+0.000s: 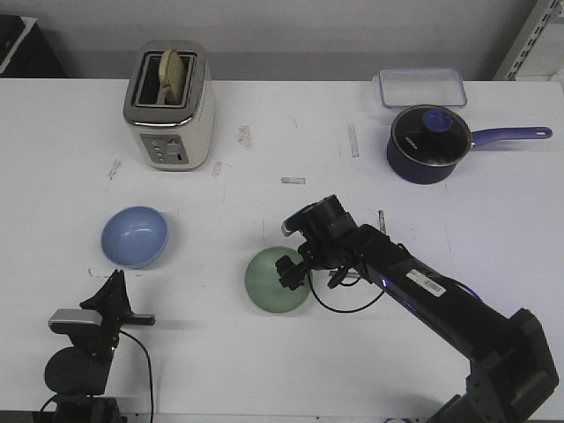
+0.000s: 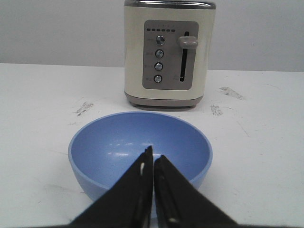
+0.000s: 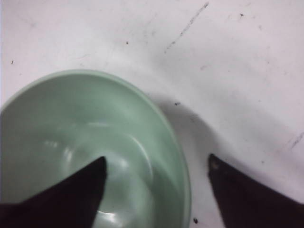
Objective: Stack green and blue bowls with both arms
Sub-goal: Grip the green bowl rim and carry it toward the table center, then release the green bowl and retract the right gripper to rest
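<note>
I read no brand or label text anywhere; the white sticker on the right arm is too small to read. Count: two bowls, one toaster, one saucepan, one lidded container, two arms.

Left pincer [image 2: 153, 159] is pressed together, tips just short of the blue bowl [image 1: 134, 236], which sits upright on the worktop [image 1: 264, 370] at left, in front of the cream toaster [image 1: 169, 106] with one slice of bread [image 1: 174, 73] in its slot.

Green bowl [image 1: 275, 282] sits at centre, well apart from the blue one. Right pincer [image 3: 156, 168] is spread, one finger [image 3: 90, 183] inside the green bowl, the other outside its rim.

Far right: clear container [image 1: 422, 87], and a navy saucepan [image 1: 429, 145] with glass lid.
</note>
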Controlling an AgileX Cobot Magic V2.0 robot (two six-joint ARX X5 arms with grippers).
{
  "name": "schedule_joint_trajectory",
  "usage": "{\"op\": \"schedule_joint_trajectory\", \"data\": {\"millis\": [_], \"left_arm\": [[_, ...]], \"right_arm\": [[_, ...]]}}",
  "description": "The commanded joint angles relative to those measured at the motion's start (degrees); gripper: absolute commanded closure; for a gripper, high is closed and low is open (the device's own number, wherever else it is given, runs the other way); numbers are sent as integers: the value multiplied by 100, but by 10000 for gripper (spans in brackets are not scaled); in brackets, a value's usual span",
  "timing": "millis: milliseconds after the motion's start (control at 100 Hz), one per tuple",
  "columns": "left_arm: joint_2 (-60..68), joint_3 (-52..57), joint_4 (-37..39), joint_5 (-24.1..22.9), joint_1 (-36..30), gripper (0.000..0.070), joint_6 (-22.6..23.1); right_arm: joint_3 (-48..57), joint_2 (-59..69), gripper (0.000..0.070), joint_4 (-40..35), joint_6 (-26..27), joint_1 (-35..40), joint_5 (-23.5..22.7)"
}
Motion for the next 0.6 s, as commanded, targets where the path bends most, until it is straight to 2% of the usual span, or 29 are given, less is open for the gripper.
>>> {"op": "schedule_joint_trajectory", "data": {"millis": [0,140,200,290,400,590], "left_arm": [[-11,-118,79,-9,4,699,-11],[-11,-118,81,-9,4,699,-11],[-11,-118,79,-11,4,699,-11],[-11,-118,79,-11,4,699,-9],[-11,-118,77,-11,7,699,-11],[-11,-118,74,-11,7,699,-11]], "right_arm": [[197,-11,146,59,-63,-11,-2],[520,-315,152,20,-61,-190,0],[621,-529,197,37,-61,-317,4],[695,-927,384,118,-63,-549,33],[695,-1471,700,192,-109,-918,94],[636,-2385,700,-140,-227,-1674,754]]}}
